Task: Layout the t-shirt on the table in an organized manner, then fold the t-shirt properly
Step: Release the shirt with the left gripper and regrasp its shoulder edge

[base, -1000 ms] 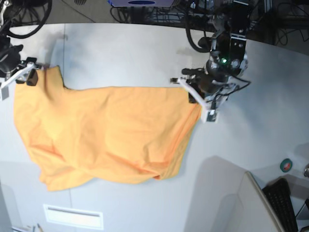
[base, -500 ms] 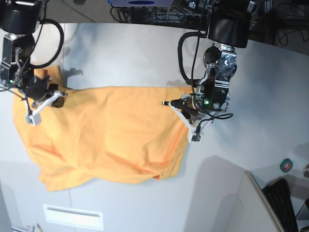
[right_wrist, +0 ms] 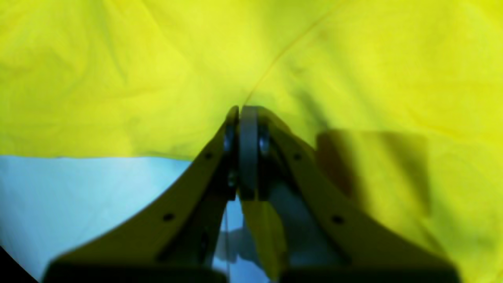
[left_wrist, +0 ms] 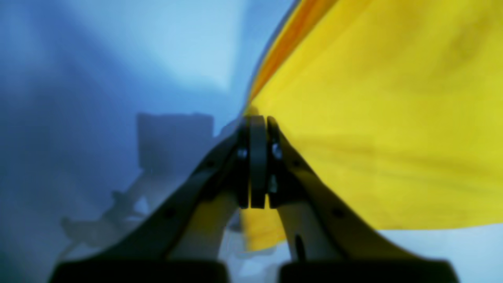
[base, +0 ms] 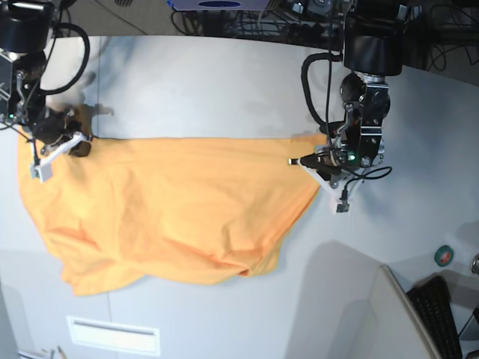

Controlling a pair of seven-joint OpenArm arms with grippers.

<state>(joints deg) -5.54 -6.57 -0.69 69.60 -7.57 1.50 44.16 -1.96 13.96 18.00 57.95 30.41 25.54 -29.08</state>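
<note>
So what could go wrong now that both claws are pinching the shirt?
The left claw is shut right at the edge of the t-shirt, so the cloth might slip out if it gets pulled. The right claw is shut on a corner too, so pulling unevenly could skew the shirt. The near side looks rumpled and curled under, and dragging it across the table may keep those wrinkles.

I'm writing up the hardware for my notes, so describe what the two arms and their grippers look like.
Both arms are black, blocky segments trailing looped black cables. The left gripper and right gripper have black, straight tapering fingers with small holes along them, ending in dark pads. A small green light glows on the left arm's wrist.
</note>
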